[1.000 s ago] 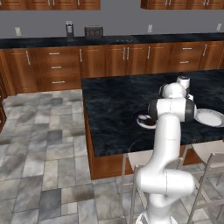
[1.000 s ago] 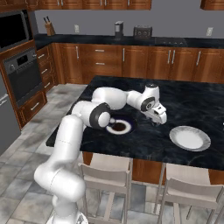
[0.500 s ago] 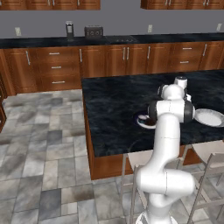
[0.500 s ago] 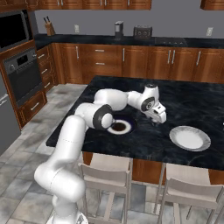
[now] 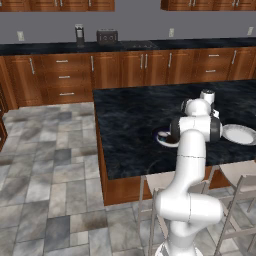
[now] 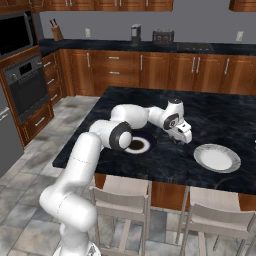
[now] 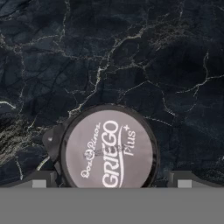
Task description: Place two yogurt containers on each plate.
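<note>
Left base view: the arm reaches forward over the island, wrist bent down near the pale plate [image 5: 240, 134]; the dark-rimmed plate [image 5: 164, 138] peeks out left of the forearm.

Right base view: the gripper [image 6: 182, 138] hangs low above the tub, between both plates (open stone all round).

Hand view: a round tub [image 7: 108, 148] sits lid-up between the spread fingertips [image 7: 40, 179], not gripped; its print runs diagonally.

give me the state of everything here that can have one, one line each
gripper: open, one finger on each side of the tub
yogurt container: upright on the dark counter, lid on, not lifted
pale plate: flat on the counter, nothing on it
dark-centred plate: flat on the counter, partly behind the arm
</note>
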Robot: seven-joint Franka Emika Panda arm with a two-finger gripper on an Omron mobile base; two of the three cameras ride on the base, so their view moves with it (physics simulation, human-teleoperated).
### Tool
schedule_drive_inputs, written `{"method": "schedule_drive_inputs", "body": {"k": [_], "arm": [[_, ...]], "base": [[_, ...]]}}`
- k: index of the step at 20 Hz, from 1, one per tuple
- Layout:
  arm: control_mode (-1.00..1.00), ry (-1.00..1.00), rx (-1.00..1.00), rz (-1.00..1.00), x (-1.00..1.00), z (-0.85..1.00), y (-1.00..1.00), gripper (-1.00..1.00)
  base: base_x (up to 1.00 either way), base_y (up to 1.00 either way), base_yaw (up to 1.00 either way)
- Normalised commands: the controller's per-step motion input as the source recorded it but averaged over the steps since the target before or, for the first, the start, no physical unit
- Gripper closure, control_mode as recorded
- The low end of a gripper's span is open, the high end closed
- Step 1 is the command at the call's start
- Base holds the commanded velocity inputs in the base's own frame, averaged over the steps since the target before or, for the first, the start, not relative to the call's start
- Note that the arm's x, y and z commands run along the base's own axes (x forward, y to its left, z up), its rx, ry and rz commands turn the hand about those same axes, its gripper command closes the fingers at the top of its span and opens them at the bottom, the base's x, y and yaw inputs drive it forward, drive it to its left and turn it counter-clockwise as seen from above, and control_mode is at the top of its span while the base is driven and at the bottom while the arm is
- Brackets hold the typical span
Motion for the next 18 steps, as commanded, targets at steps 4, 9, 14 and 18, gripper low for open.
{"method": "schedule_drive_inputs", "body": {"k": [4, 9, 14, 18], "arm": [[-1.00, 0.00, 0.00, 0.00, 0.02, -0.09, 0.00, -1.00], [-1.00, 0.00, 0.00, 0.00, 0.15, -0.02, 0.00, -1.00], [-1.00, 0.00, 0.00, 0.00, 0.13, -0.14, 0.00, 1.00], [-1.00, 0.00, 0.00, 0.00, 0.00, 0.00, 0.00, 1.00]], "base": [[0.00, 0.00, 0.00], [0.00, 0.00, 0.00], [0.00, 0.00, 0.00], [0.00, 0.00, 0.00]]}}
